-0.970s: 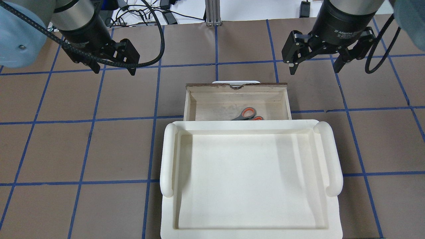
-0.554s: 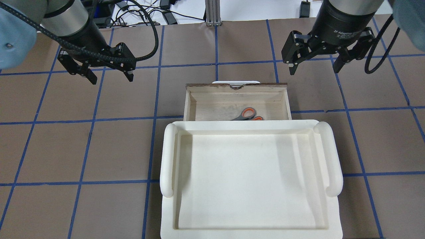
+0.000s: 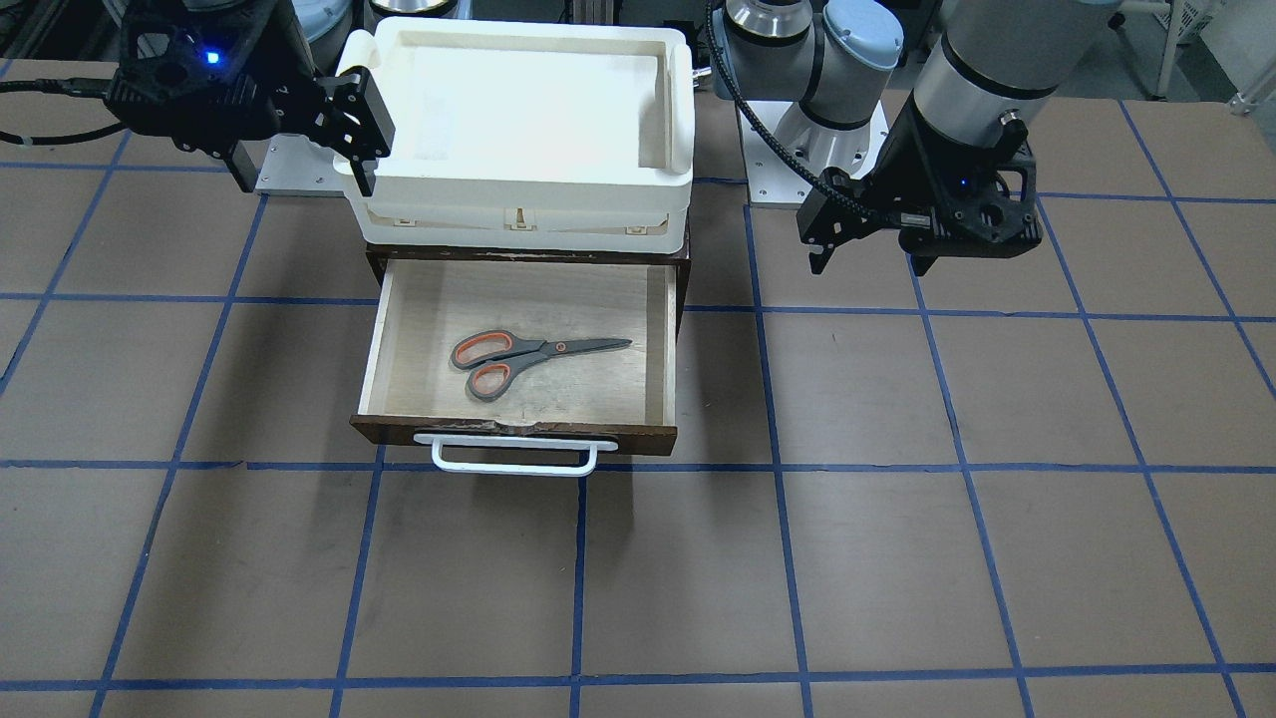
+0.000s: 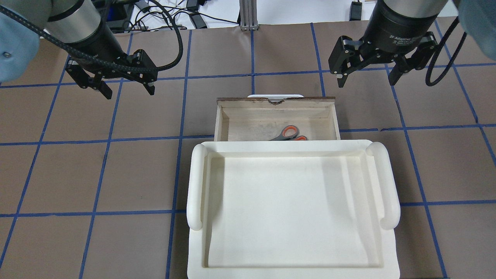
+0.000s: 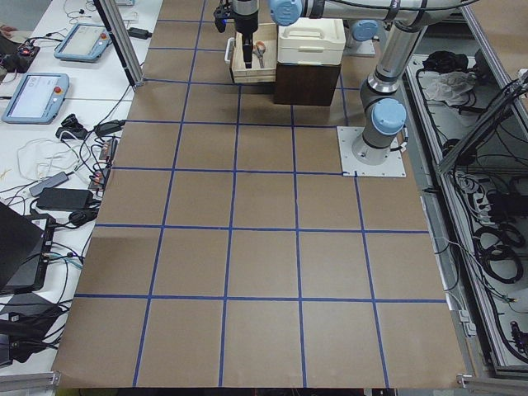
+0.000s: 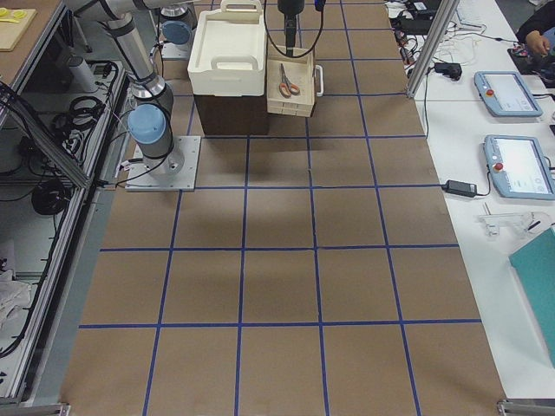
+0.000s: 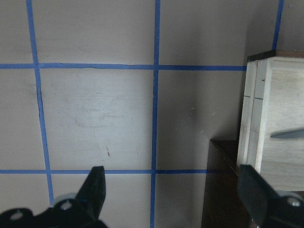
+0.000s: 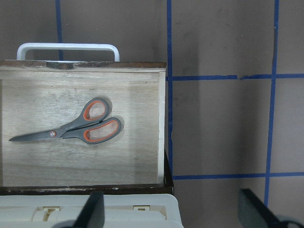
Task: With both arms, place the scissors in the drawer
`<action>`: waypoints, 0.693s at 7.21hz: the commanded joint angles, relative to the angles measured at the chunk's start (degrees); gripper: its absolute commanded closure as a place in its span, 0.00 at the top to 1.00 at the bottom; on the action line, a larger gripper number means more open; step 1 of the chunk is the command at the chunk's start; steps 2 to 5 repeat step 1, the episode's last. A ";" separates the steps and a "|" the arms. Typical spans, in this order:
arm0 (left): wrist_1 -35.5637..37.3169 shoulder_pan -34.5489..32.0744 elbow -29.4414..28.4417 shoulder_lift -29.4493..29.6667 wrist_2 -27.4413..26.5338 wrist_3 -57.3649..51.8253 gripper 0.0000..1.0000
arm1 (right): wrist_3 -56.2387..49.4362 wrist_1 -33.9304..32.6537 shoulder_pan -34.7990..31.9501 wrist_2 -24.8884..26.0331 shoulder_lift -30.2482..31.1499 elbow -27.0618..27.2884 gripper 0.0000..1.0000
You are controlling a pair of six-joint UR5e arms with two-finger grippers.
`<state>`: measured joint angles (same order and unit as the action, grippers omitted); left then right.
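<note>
Since the earlier frames, the left arm (image 4: 83, 33) has turned its jaws and shifted them slightly toward the robot; the right arm (image 4: 403, 27) has held position. Both sets of jaws stand spread wide and empty.

The scissors (image 3: 528, 357) lie flat on the floor of the drawer (image 3: 374, 344), below and between the two sets of jaws and well apart from each.

Judged handling: light and rigid, with smooth metal blades liable to slip. They are best taken across the shank beside the red pivot, not by the loops.

Count: one pair of scissors, one drawer (pulled out), one white bin (image 3: 518, 189), and two arms over the desk (image 3: 897, 519).
</note>
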<state>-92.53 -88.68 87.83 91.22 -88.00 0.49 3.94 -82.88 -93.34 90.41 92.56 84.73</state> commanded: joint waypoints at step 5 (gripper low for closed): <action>-0.02 0.08 0.06 -0.07 -0.07 -0.23 1.00 | 0.02 0.00 0.00 0.11 -0.01 0.00 1.00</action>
